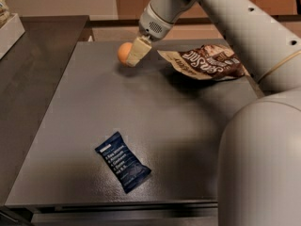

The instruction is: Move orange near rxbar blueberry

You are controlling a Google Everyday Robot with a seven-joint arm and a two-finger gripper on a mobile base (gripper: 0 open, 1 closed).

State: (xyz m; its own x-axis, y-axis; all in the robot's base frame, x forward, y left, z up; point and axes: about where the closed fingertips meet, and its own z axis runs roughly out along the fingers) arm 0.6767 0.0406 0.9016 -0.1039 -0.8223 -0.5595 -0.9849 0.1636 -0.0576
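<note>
orange (pixel 123 53) sits at the tip of the claw (pixel 130 56), at the far end of the table (pixel 188 126), low over the surface or just resting on it; can't tell which. The claw looks pinched on the orange: one pale finger (pixel 137 51) lies flat against the fruit's side facing the snack bag, while the other is hidden behind the fruit, so the pinch is a judgement from that contact. The claw comes down at a slant from the arm (pixel 244 27) overhead, probably because the arm has to stretch across the whole table to reach the far edge. rxbar blueberry (pixel 123 161) lies flat and skewed, well apart from the claw, toward the near edge of the table and almost straight below the claw in the picture. So the orange is still far from its target, and the carry is at its start. The path from claw to bar is bare table, so a straight pull toward the camera should do. A crinkled brown-and-cream snack bag (pixel 207 62) lies just beside the claw on the arm's side, not touching the orange and off that path. Risk: a smooth round fruit may roll when released, so set it down gently beside the bar, not on it.
</note>
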